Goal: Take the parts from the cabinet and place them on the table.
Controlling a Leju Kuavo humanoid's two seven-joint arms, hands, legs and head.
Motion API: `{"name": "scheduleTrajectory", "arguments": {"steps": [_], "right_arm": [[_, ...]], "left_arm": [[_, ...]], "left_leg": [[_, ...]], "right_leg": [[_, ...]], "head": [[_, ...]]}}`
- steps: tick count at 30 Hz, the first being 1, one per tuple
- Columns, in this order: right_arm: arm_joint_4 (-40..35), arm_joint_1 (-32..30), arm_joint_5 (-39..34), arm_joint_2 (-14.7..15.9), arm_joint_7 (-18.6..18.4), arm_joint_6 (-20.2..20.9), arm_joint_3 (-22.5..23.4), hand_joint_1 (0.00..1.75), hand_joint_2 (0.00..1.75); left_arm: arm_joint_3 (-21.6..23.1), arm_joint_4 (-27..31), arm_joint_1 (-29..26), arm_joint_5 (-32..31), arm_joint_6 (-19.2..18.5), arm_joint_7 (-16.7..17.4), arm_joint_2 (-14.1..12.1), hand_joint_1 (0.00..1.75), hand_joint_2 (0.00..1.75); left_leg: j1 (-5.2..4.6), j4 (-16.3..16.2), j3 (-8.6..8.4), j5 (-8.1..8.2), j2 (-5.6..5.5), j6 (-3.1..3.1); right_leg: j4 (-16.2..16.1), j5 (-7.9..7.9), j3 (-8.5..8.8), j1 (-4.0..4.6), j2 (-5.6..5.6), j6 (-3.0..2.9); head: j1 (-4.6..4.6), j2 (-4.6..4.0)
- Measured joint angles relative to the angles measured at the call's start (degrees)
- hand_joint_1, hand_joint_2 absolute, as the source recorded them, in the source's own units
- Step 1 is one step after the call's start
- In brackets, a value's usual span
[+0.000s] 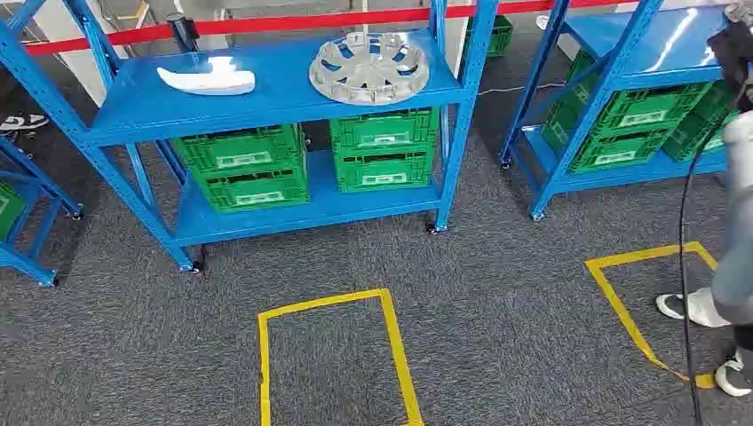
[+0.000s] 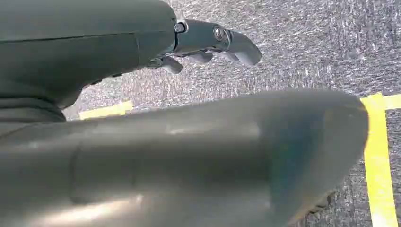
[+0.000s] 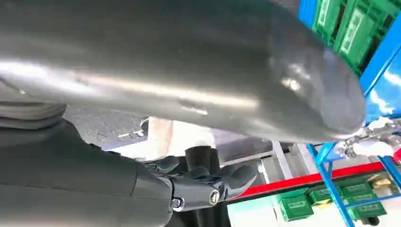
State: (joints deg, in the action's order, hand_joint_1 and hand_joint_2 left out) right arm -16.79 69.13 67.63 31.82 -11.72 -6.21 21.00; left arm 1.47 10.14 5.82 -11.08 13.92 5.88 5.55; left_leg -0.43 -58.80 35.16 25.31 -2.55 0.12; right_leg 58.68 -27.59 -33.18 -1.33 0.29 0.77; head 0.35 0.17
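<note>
white labels on the green crates (image 1: 384, 149), print too small to read, no other text legible

Bright, even light from above is seen in the head view; the carpet (image 1: 497, 293) is sharp, and white glare lies on the blue shelf (image 1: 266, 98) tops. In both wrist views the grey cover just beside each robot hand is strongly blurred and carries long soft highlights. Beyond the right robot hand (image 3: 208, 184) the background is overexposed. The left robot hand (image 2: 213, 45) is seen sharply.
</note>
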Motion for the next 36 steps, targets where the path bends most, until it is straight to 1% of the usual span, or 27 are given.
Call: {"name": "scheduleTrajectory", "arguments": {"steps": [3,8,12,15,19,22,25,31,34,36], "right_arm": [[0.0,0.37,0.18,-1.42,-0.04,-0.09,-0.11,0.0,0.0],[0.0,0.73,2.12,-5.2,-1.25,-0.24,-1.01,0.0,0.0],[0.0,1.15,4.24,-9.31,-1.97,-0.26,-2.34,0.0,0.0],[0.0,1.3,6.23,-13.51,-1.81,0.13,-3.98,0.0,0.0],[0.0,1.66,9.63,-21.01,-2.95,0.74,-7.58,0.0,0.0],[0.02,1.65,11.1,-25.71,-3.37,0.7,-10.17,0.0,0.0],[0.09,1.62,11.76,-29.41,-3.54,0.68,-11.62,0.0,0.0],[0.09,1.49,11.98,-34.08,-3.45,0.63,-12.76,0.0,0.0],[0.09,1.28,12.02,-35.89,-3.34,0.37,-12.98,0.0,0.0],[0.09,1.09,12.02,-36.59,-3.56,0.35,-13.18,0.0,0.0]], "left_arm": [[0.63,-0.02,0.17,-0.72,0.0,0.61,0.09,0.0,0.0],[1.09,-0.02,0.57,-1.2,0.02,1.2,0.28,0.0,0.0],[1.11,-0.02,0.6,-1.09,0.17,1.09,0.42,0.0,0.0],[1.11,-0.04,0.6,-0.9,0.52,1.25,0.57,0.0,0.0],[1.11,-0.24,-0.12,-1.2,0.55,2.47,0.9,0.0,0.0],[1.25,-0.28,-0.44,-1.81,0.55,2.6,1.11,0.0,0.0],[1.57,-0.26,-0.31,-2.19,0.65,2.1,1.22,0.0,0.0],[1.62,-0.11,0.9,-1.79,1.53,-0.96,1.46,0.0,0.0],[1.62,-0.11,1.16,-1.64,1.77,-1.31,1.66,0.0,0.0],[1.62,-0.11,1.15,-1.64,1.84,-1.47,1.77,0.0,0.0]], "left_leg": [[0.0,0.01,0.01,0.0,0.04,0.0],[0.01,0.01,-0.03,-0.01,0.2,-0.01],[0.04,0.02,-0.03,-0.02,0.27,-0.04],[0.07,0.03,-0.05,-0.02,0.41,-0.05],[0.14,0.04,-0.08,-0.05,0.49,-0.11],[0.21,0.04,-0.04,-0.09,0.34,-0.17],[0.24,0.04,-0.02,-0.09,0.32,-0.17],[0.24,0.03,0.02,-0.09,0.33,-0.18],[0.24,0.02,0.02,-0.09,0.34,-0.18],[0.24,0.02,0.02,-0.09,0.32,-0.18]], "right_leg": [[0.0,0.0,0.01,0.01,0.02,0.0],[0.01,0.03,-0.03,0.03,0.14,-0.02],[0.04,0.06,-0.03,0.08,0.19,-0.08],[0.07,0.07,-0.06,0.11,0.35,-0.09],[0.09,0.07,-0.15,0.16,0.55,-0.1],[0.09,0.06,-0.17,0.22,0.35,-0.13],[0.09,0.06,-0.17,0.25,0.33,-0.13],[0.09,0.06,-0.17,0.23,0.32,-0.13],[0.08,0.08,-0.18,0.23,0.36,-0.15],[0.08,0.08,-0.19,0.23,0.35,-0.15]], "head": [[0.0,0.0],[0.0,0.0],[0.0,0.0],[0.0,0.0],[0.0,0.0],[0.0,0.0],[-0.02,-0.02],[0.0,-0.02],[0.0,0.0],[0.0,-0.02]]}}
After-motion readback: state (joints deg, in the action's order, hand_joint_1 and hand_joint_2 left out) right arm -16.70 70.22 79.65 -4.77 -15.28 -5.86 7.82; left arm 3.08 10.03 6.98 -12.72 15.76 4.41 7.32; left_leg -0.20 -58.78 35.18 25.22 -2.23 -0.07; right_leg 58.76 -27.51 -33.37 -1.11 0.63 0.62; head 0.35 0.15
